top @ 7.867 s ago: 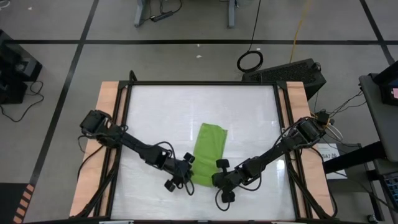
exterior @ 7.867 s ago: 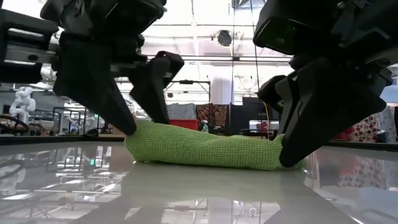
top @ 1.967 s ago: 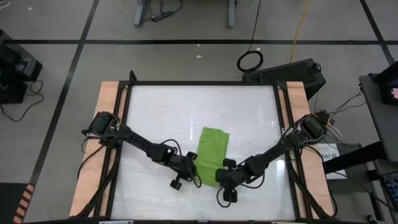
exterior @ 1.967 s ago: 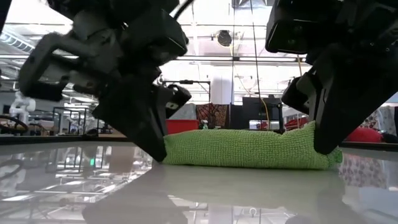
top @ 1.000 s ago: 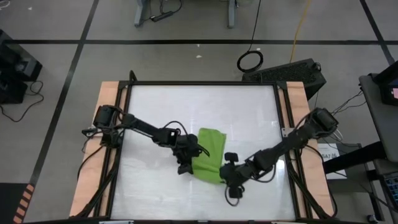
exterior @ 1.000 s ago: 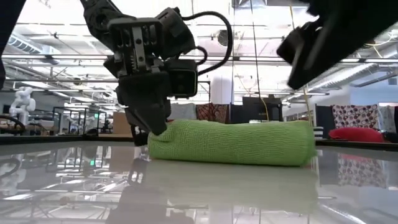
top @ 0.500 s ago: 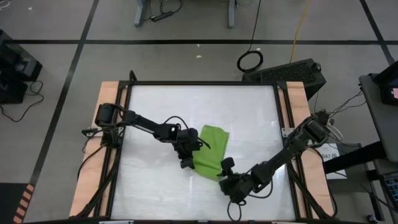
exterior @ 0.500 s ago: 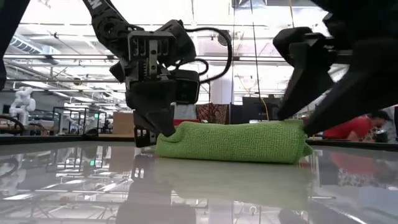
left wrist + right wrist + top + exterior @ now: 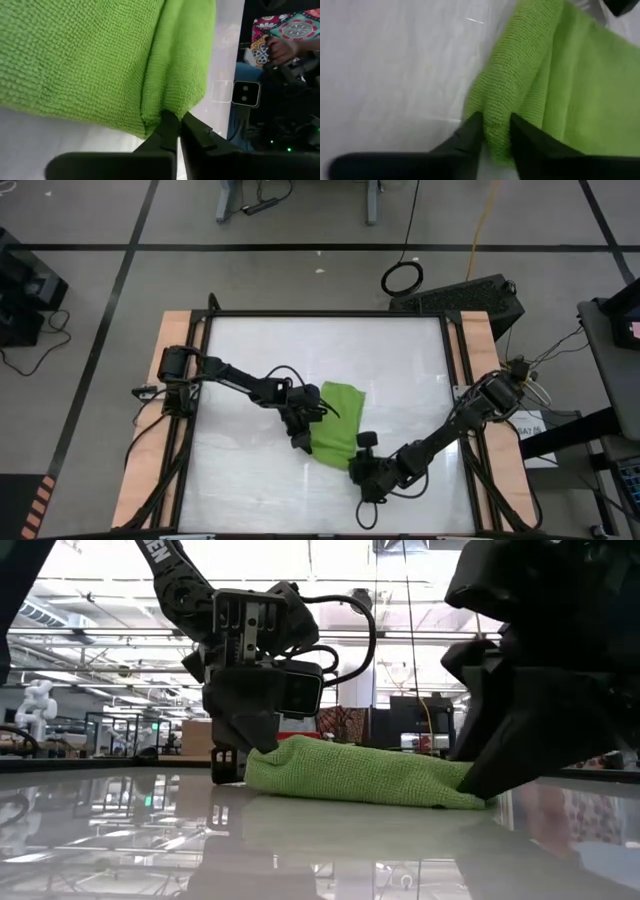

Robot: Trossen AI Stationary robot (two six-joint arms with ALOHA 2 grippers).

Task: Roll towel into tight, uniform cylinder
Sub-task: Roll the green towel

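The towel (image 9: 337, 422) lies partly rolled a little toward the near edge of the white surface (image 9: 260, 350), with wide bare room on its far side and toward both wooden side rails. The left hand (image 9: 303, 436) sits at the towel's left edge near the roll, its fingers pressed together on a pinch of the cloth's edge. The right hand (image 9: 358, 459) is at the near right corner, fingers closing on the rolled fold between them. The glossy surface mirrors the arms in the low view. Beyond it lies grey floor with dark tape lines, a coiled cable (image 9: 402, 278) and workshop clutter.
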